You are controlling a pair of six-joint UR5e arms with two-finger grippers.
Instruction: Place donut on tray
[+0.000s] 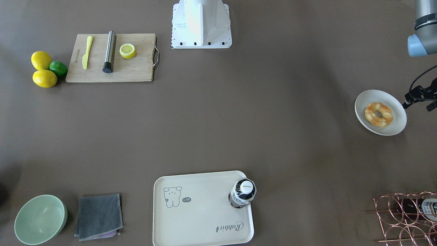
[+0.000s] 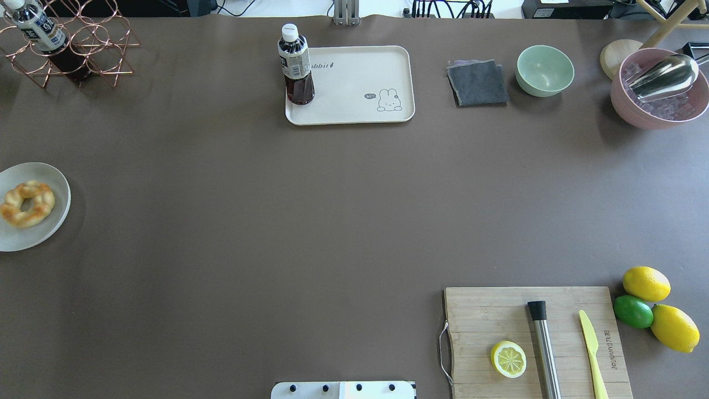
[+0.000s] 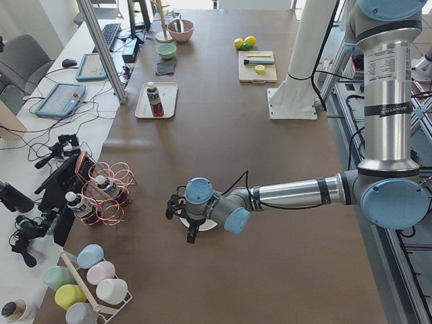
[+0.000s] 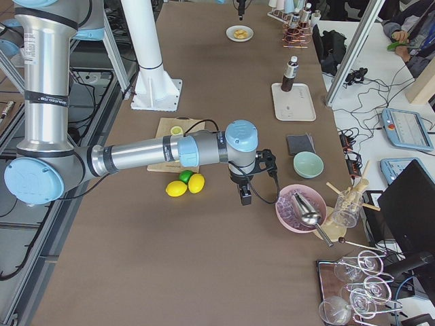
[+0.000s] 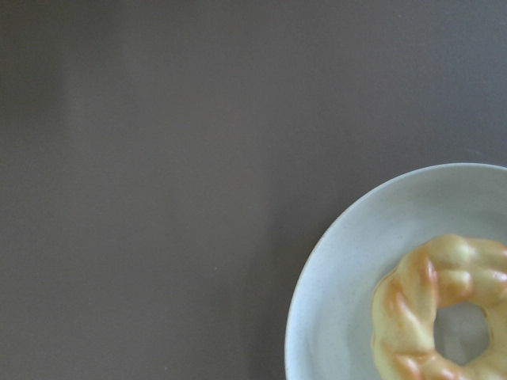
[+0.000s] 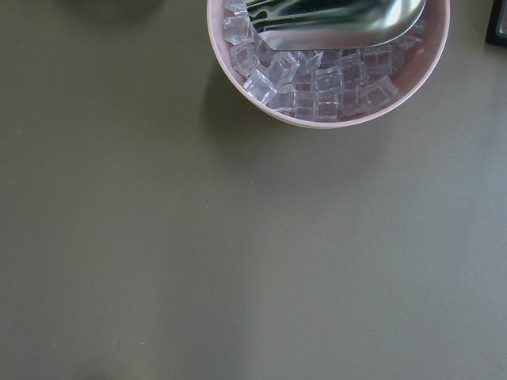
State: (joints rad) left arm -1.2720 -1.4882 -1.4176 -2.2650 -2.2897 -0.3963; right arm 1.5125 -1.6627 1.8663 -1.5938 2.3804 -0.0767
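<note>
Well, the brown table [image 1: 239,119] is wide, and the side and top views show desks [image 3: 23,135] beside it. The donut [image 1: 378,114] lies on a round white plate [image 1: 396,124], far from the tray [image 1: 201,218]. The left gripper [image 3: 192,235] hangs by the plate, the right gripper [image 4: 245,197] near a pink ice bowl [image 4: 280,216]; their jaws are open.

Wooden cutting board [image 2: 498,316] held a lemon half [image 2: 508,359], steel cylinder [image 2: 544,349] and yellow knife [image 2: 592,354], lying apart. Two lemons [image 2: 646,283] and a lime [image 2: 633,311] clustered just beside it. Grey cloth [image 2: 477,83] lay beside green bowl [image 2: 545,70]. Pink bowl [image 2: 626,113] held ice cubes [image 6: 317,83] and metal scoop [image 6: 333,20].
</note>
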